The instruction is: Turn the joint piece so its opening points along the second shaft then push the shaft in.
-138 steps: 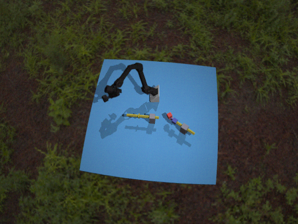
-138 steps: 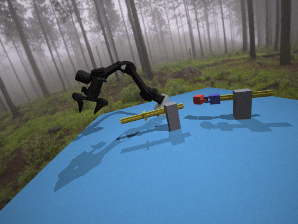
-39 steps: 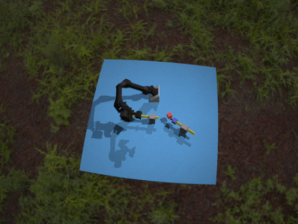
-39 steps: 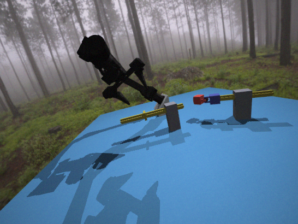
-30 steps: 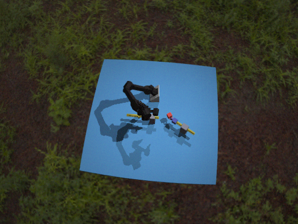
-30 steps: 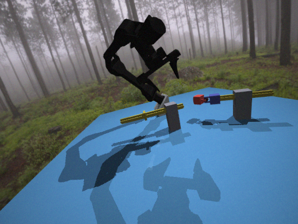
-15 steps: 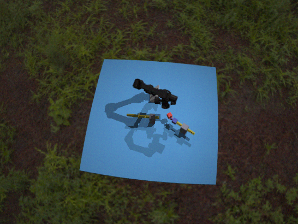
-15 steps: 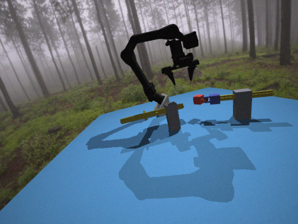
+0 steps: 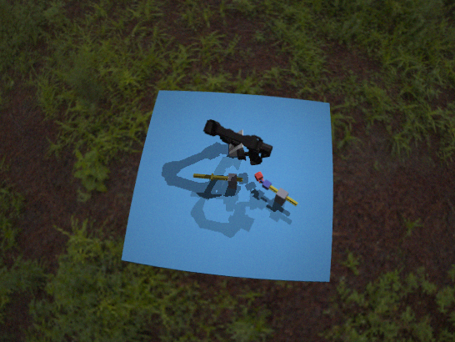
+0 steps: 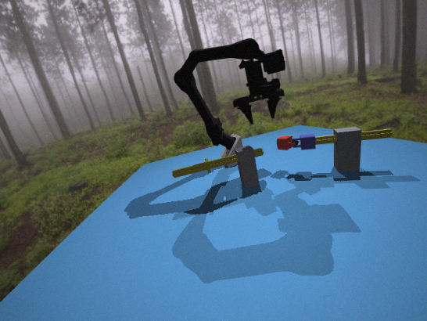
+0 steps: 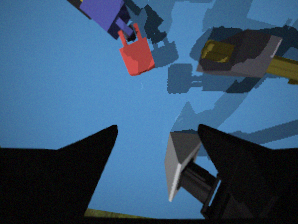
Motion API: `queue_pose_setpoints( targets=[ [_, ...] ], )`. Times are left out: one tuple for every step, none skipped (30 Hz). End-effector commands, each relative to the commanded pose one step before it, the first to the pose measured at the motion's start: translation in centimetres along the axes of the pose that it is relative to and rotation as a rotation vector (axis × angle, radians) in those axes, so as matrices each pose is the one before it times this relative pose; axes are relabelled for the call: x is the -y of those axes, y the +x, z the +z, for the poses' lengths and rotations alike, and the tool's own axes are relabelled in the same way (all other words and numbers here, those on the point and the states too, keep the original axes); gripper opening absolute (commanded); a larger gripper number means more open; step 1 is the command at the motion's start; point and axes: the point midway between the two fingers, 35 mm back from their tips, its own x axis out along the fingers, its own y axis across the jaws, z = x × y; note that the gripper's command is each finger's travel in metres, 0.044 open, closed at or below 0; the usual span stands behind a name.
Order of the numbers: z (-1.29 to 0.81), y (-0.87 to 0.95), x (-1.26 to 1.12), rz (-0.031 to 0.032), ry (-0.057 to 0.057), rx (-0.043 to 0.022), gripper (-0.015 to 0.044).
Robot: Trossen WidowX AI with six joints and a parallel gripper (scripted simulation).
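Note:
The red square joint piece (image 9: 258, 176) (image 10: 285, 142) (image 11: 137, 56) hangs on hinges from the purple end piece (image 9: 267, 184) (image 10: 307, 141) (image 11: 104, 14) of the fixed yellow shaft (image 9: 292, 201) (image 10: 375, 134). In the wrist view its free end faces down the picture, not toward the second shaft. The second yellow shaft (image 9: 204, 176) (image 10: 191, 169) (image 11: 283, 68) passes through its block (image 9: 232, 181) (image 10: 248, 170) (image 11: 255, 50). Its near end sticks out short of the joint piece, with a gap between. My gripper (image 10: 262, 120) (image 11: 157, 128) is open and empty, pointing down, above and apart from both.
The grey block (image 9: 282, 195) (image 10: 347, 153) holds the fixed shaft. The second shaft carries a small crosspiece (image 9: 212, 177) (image 10: 207, 165) on its far part. The arm's pale base (image 10: 234, 148) (image 11: 172, 160) stands behind the second block. The arm casts shadows on the blue table (image 9: 167, 233) (image 10: 137, 250).

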Motion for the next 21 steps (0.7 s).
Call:
queue_pose_setpoints(
  targets=[
    [-0.001,0.596,0.095,-0.00895,-0.1259,0.00175,0.044],
    [0.01,0.09,0.001,-0.00002,-0.0283,0.00019,0.044],
    [0.01,0.09,0.001,-0.00003,-0.0283,0.00018,0.044],
    [0.009,0.09,0.001,-0.00003,-0.0283,0.00018,0.044],
    [0.009,0.09,0.002,-0.00004,-0.0283,0.00018,0.044],
    [0.009,0.09,0.002,-0.00005,-0.0283,0.00018,0.044],
    [0.008,0.09,0.003,-0.00006,-0.0283,0.00018,0.044],
    [0.006,0.074,0.002,-0.00005,-0.0231,0.00014,0.044],
    [0.004,0.044,0.002,-0.00003,-0.0139,0.00008,0.044],
    [0.001,0.015,0.001,-0.00001,-0.0046,0.00003,0.044],
    [0.0,0.0,0.0,0.0,0.0,0.0,0.044],
    [0.0,0.0,0.0,0.0,0.0,0.0,0.044],
    [0.0,0.0,0.0,0.0,0.0,0.0,0.044],
    [0.0,0.0,0.0,0.0,0.0,0.0,0.044],
    [0.0,0.0,0.0,0.0,0.0,0.0,0.044],
    [0.012,0.073,-0.003,0.00003,0.0,0.00003,0.044],
    [0.034,0.218,-0.01,0.00008,0.0,0.0001,0.044],
    [0.053,0.363,-0.014,0.00012,0.0,0.00016,0.044],
    [0.058,0.451,-0.015,0.00011,0.0,0.00018,0.044],
    [0.05,0.452,-0.013,0.00007,0.0,0.00016,0.044],
    [0.042,0.451,-0.01,0.00003,0.0,0.00013,0.044]
  ],
)
